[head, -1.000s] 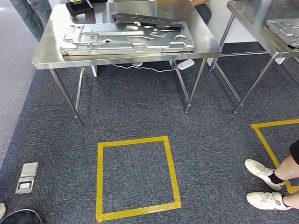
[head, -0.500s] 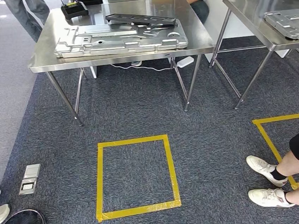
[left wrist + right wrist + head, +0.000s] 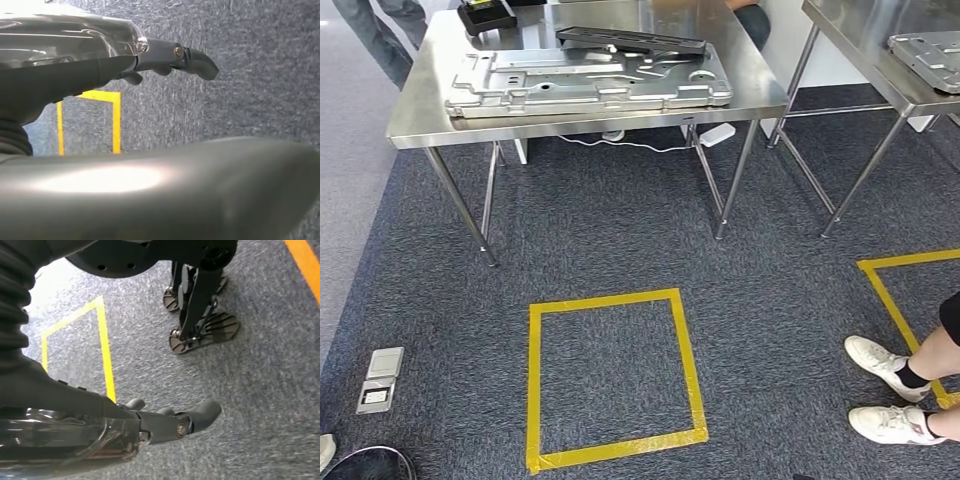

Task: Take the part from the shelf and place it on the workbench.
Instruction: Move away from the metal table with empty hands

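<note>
Head view looks down on a steel table (image 3: 418, 125) carrying the big flat metal part (image 3: 584, 85) — a yellow tape square (image 3: 610, 378) marks the carpet before it. Left hand (image 3: 166, 57) and right hand (image 3: 170, 422) hang over carpet, fingers extended, apart, holding nothing.

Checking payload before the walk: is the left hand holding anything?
No. The left hand holds nothing; its fingers hang extended over bare carpet.
</note>
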Tool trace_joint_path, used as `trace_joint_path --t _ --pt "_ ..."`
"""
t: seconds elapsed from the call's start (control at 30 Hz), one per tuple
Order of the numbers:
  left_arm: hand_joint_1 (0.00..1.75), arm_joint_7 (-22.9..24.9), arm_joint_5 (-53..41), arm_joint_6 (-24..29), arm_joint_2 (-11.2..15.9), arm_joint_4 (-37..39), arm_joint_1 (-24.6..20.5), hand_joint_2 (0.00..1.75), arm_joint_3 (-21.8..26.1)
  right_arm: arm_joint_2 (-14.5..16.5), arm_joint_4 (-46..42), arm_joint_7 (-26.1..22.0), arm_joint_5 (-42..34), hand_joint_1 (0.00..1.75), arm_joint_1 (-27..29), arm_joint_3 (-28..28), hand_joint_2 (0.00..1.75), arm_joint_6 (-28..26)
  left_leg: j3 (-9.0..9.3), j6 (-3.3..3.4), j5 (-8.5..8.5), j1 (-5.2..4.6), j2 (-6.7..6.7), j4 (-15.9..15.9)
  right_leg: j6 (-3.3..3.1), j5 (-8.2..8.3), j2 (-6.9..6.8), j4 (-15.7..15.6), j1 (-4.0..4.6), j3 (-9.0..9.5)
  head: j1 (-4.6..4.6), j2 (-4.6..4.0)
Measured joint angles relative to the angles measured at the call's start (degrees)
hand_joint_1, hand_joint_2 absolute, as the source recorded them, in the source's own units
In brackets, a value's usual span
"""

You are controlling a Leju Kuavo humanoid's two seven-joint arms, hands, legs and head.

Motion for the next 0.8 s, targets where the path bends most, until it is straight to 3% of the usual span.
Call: trace_joint_path --t 0.13,0.4,0.53,0.7,0.8 --pt "0.0 1.2 4.8 0.4 0.8 -0.9 0.6 1.75 -5.8 -0.2 -0.5 0.2 -2.9 0.0 1.1 3.9 0.0 -0.5 0.01 0.19 -0.06 -0.08 0.01 0.1 0.25 0.04 0.01 0.0 -0.06 -0.02 0.0 0.0" --pt "0.0 3.5 14.5 1.1 2.2 -3.4 2.3 1.75 -17.8 -0.5 -1.4 1.0 -8.7 0.0 3.2 12.1 0.0 -1.6 0.02 0.19 -0.06 0.14 0.01 0.1 0.28 0.03 0.0 0.0 0.09 -0.07 0.0 0.0" --pt "0.0 4.7 19.2 1.4 2.7 -4.7 3.1 1.75 -23.6 -0.8 -1.8 1.5 -11.5 0.0 4.2 16.1 1.75 -2.2 0.01 0.18 -0.05 0.23 0.01 0.1 0.27 0.03 0.0 0.0 0.19 -0.08 0.0 0.0" --pt "0.0 6.1 25.1 1.8 3.4 -6.1 4.0 1.75 -30.4 -1.1 -2.3 2.0 -15.0 0.0 5.4 20.7 1.75 -2.8 0.0 0.17 -0.05 0.27 0.01 0.1 0.25 0.02 0.0 0.0 0.25 -0.08 0.0 0.0" --pt "0.0 5.9 24.8 1.8 3.5 -6.4 3.9 1.75 -31.4 -1.2 -2.4 2.0 -14.3 0.0 5.6 21.6 1.75 -2.8 0.0 0.17 -0.05 0.27 0.01 0.1 0.25 0.02 0.01 0.0 0.25 -0.08 0.0 0.0"
